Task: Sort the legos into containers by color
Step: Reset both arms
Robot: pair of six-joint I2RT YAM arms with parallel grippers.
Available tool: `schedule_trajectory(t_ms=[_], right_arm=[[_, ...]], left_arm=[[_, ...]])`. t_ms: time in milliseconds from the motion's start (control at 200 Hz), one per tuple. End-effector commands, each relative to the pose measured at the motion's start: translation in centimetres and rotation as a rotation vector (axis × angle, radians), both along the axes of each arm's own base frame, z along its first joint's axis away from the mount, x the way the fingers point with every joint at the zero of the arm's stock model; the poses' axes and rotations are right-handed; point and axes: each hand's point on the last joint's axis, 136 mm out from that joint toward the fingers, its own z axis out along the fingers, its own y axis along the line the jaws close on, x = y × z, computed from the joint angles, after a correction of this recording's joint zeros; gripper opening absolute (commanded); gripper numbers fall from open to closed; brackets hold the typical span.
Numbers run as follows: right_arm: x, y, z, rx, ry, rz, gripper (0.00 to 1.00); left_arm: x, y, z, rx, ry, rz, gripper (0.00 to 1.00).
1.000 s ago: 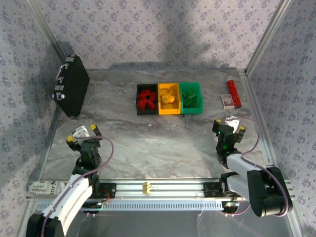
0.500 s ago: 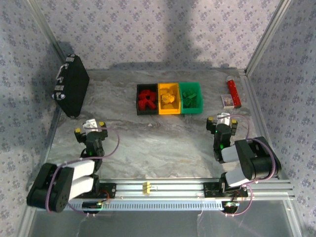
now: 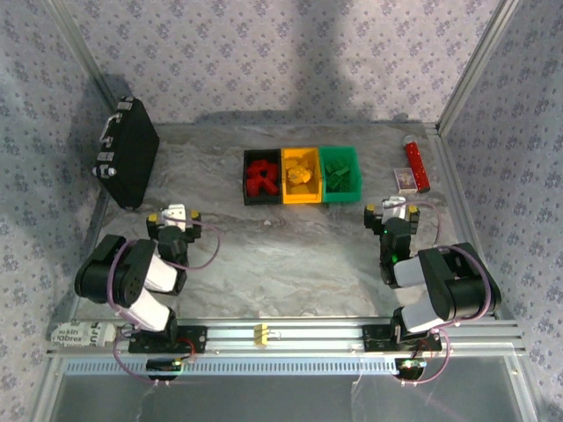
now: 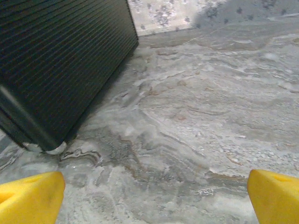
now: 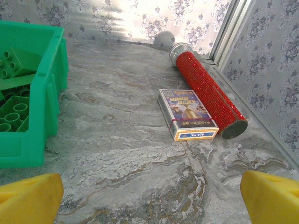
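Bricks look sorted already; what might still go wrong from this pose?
The left gripper sits open close to the black briefcase; a swing toward it might knock it.
The right gripper, open, faces the green bin, card box and red tube; advancing might shove them.

Site: you're facing a robot lab cell | marble-look table (image 3: 290, 264) | patterned walls (image 3: 264, 53) 9 to 3 o'clock | aluminium rail (image 3: 299, 334) and arms (image 3: 440, 294) at 6 o'clock.
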Motion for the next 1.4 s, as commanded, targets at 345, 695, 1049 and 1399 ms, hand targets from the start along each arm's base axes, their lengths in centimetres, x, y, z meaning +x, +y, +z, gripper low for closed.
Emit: schedule_trajectory(t_ms=[345,695,1049,1399], right_arm=[[3.5,-2.9,-1.4,0.154,0.122,-0.014,0.99],[3.4,-2.8,-1.4,0.126,0.128,-0.029,0.99],[3.4,-2.8,-1.4,0.131,0.130,-0.026,0.99],[2.9,-4.1,-1.2,0.146,0.103,-0.101,0.99]], left_arm=[[1.3,-1.6,2.2,-0.012,-0.095,-0.107,1.00],[2.8,-0.6,1.9,-0.054,-0.035,-0.073,1.00],[5.4,1.7,0.4,-0.197,0.117,-0.049,1.00],[4.6,1.5,0.7,-0.198,0.073,-0.068,1.00]])
